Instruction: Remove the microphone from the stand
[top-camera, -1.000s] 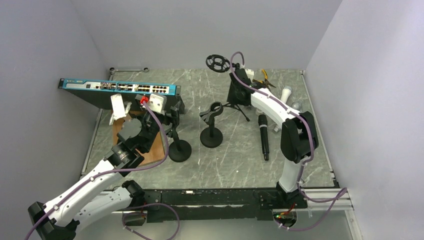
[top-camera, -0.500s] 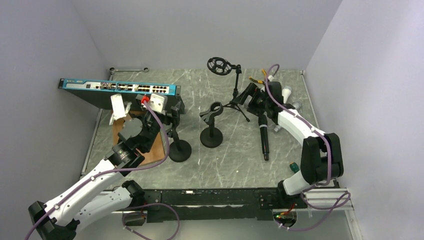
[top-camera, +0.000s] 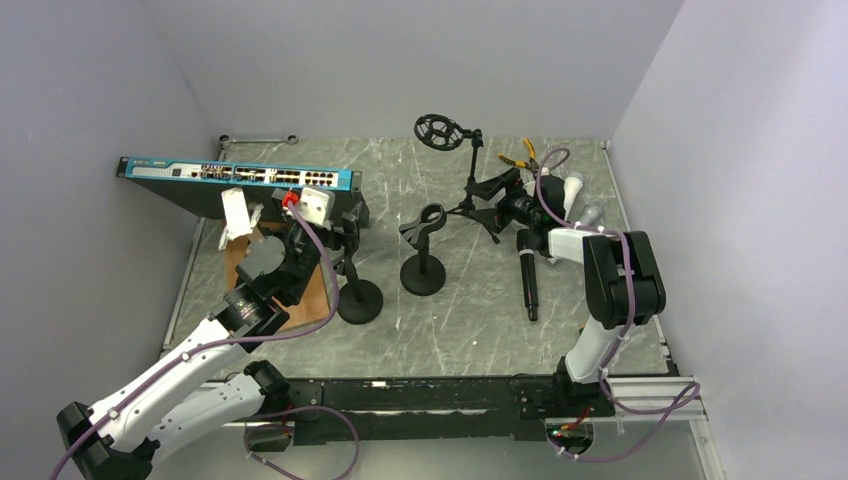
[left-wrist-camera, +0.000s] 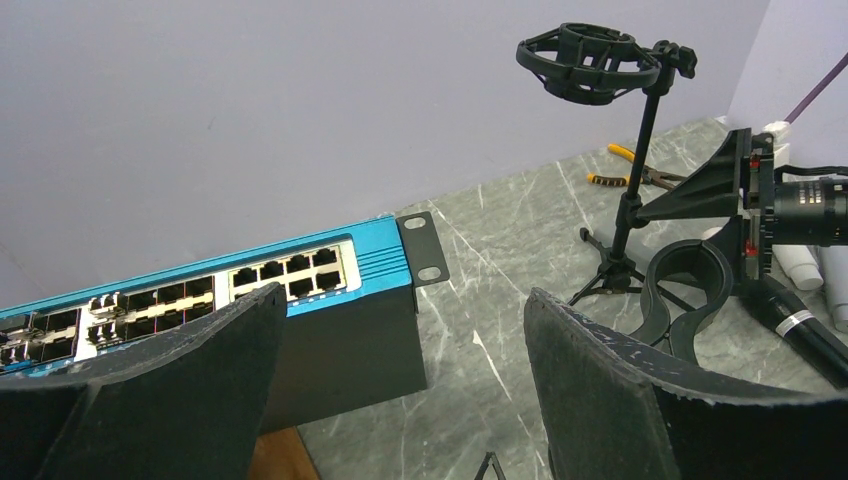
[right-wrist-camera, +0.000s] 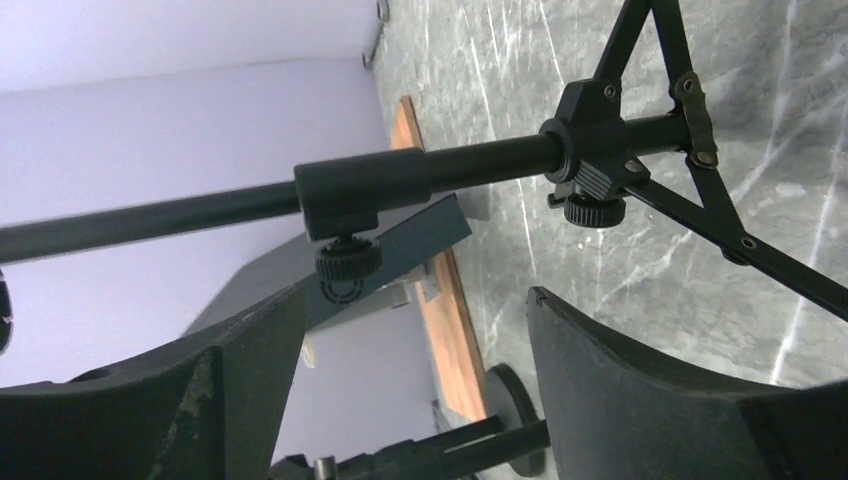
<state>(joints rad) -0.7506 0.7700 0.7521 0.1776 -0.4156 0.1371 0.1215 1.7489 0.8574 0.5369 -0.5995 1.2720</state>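
Microphone (top-camera: 526, 275) is lying flat toward the right edge of the bench (top-camera: 450, 330), apparently already freed from the tripod stand (right-wrist-camera: 450, 167), so the right hand (right-wrist-camera: 412, 300) is facing its pole with fingers apart, gripping nothing, while the left hand (left-wrist-camera: 400, 300) is waiting, likewise spread, toward the left edge.

Blue network switch (top-camera: 240, 176) back-left; yellow pliers (top-camera: 521, 158) back-right.

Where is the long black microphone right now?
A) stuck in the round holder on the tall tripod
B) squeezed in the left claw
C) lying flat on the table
C: the black microphone lies flat on the marble table, and the tripod's round holder is empty.
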